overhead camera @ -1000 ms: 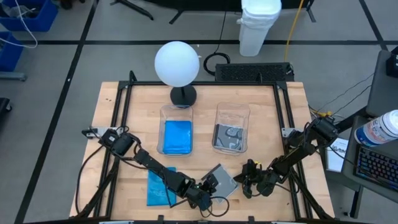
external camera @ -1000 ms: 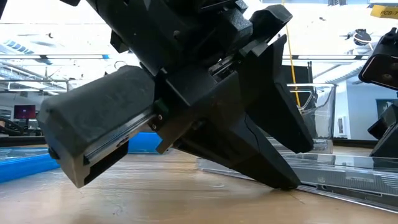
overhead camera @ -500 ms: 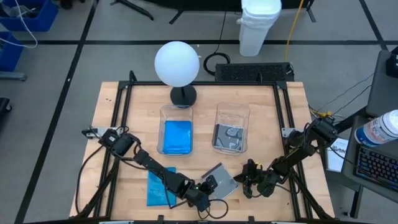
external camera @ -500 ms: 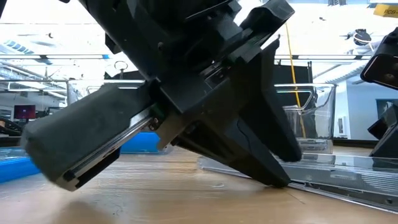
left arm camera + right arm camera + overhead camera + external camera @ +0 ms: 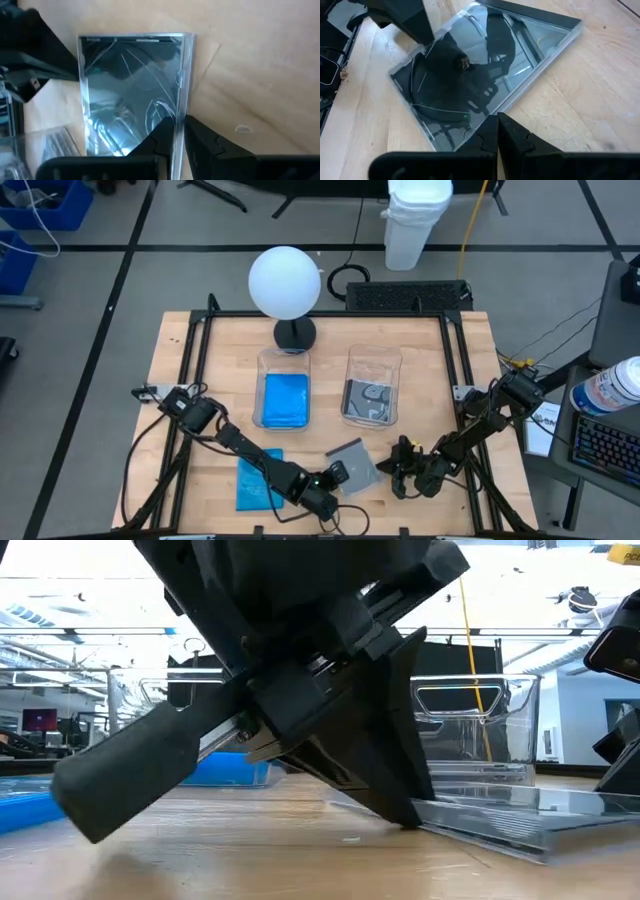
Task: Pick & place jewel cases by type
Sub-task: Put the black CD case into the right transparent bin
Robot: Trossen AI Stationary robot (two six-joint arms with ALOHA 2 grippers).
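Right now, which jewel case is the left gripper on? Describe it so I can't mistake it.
Start at the white globe lamp on the table's far side, come past the two clear tubs to the near edge. The clear jewel case lies loose and skewed, gripped at its edge by the left gripper; its neighbour there, the blue case, is coloured.

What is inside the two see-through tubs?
The left tub holds a blue jewel case. The right tub holds a clear, dark one. Anything underneath them is hidden.

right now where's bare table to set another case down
Bare wood lies between the right tub and the table's right rail, and left of the blue-case tub. The front edge is crowded: blue case, clear case, left pincer, right pincer.
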